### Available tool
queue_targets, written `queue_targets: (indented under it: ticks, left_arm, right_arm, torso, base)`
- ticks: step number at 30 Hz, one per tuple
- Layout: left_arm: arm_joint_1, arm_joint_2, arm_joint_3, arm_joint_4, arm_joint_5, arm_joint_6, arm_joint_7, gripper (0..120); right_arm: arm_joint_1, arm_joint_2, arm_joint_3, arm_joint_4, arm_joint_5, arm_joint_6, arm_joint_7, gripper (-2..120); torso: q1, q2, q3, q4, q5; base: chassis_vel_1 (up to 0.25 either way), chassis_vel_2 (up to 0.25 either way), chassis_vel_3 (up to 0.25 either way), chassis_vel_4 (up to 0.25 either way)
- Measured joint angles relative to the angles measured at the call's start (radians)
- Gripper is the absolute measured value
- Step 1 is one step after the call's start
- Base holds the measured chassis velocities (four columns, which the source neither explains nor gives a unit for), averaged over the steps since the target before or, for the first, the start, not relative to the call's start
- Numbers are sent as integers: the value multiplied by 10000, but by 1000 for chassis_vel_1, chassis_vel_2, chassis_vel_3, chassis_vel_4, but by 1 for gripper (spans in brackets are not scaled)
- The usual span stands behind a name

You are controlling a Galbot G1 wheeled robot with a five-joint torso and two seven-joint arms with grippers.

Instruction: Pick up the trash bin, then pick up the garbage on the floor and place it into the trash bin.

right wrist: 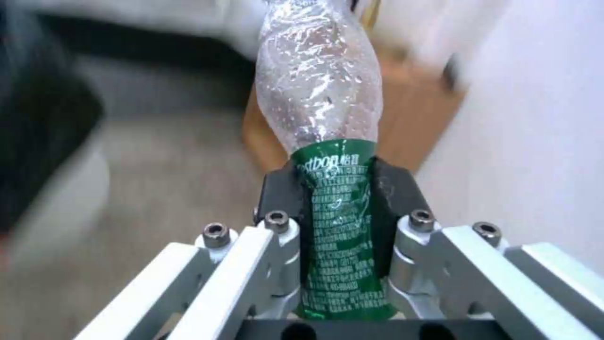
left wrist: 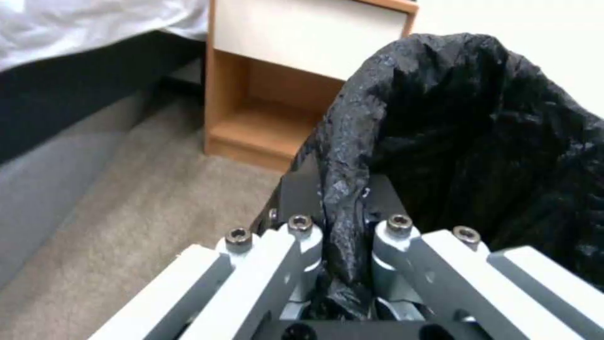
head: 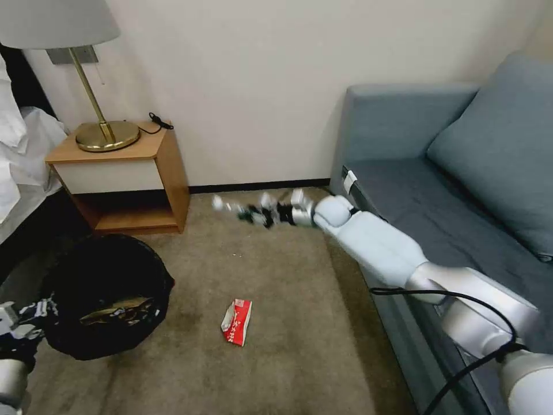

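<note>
- Your left tool (left wrist: pixel 343 236) is clamped shut on the rim of the low round trash bin lined with crinkly black plastic (head: pixel 106 294); in the left wrist view a fold of the black liner runs straight down between the two fingers (left wrist: pixel 296 198).
- In the head view that bin sits at the lower left of the frame, over the beige carpet, with the left tool (head: pixel 26 328) touching its left edge.
- Gold-brown wrapper litter (head: pixel 118 311) already lies inside the bin.
- Your right tool (right wrist: pixel 339 189) is closed around the small clear plastic bottle with a green label (right wrist: pixel 327 156). The fingers press on the green label from both sides, and the crinkled clear body sticks out past the fingertips.
- In the head view the right tool (head: pixel 271 214) is held out at mid-frame, above the carpet near the wall's dark baseboard, well apart from the bin.
- The flat red-and-white packet (head: pixel 237 321) lies on the carpet at lower centre, between the bin and the blue-grey sofa (head: pixel 461 190), touched by neither tool.
- The wooden bedside table (head: pixel 124 173) stands at upper left, just behind the bin.
</note>
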Motion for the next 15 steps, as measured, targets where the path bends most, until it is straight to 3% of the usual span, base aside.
queue_targets:
  ticks: [2, 8, 15]
  left_arm:
    - [-3, -85, 165, -106, 65, -2, 6, 4]
    - [0, -271, 461, -306, 163, 26, 15, 4]
    - [136, -347, 766, -556, 124, 64, 50, 4]
  right_arm:
    - [-13, -437, 37, 1380, 563, -147, 737, 16]
    - [29, -811, -311, 3515, 1615, -331, 1767, 16]
    - [533, 189, -1899, 5530, 2869, -468, 3213, 14]
  torso:
    - [0, 0, -1, -4, -1]
    - [0, 0, 0, -5, 0]
    - [0, 0, -1, 4, -5]
  base:
    - [0, 0, 0, 0]
    - [0, 0, 0, 0]
    - [0, 0, 0, 0]
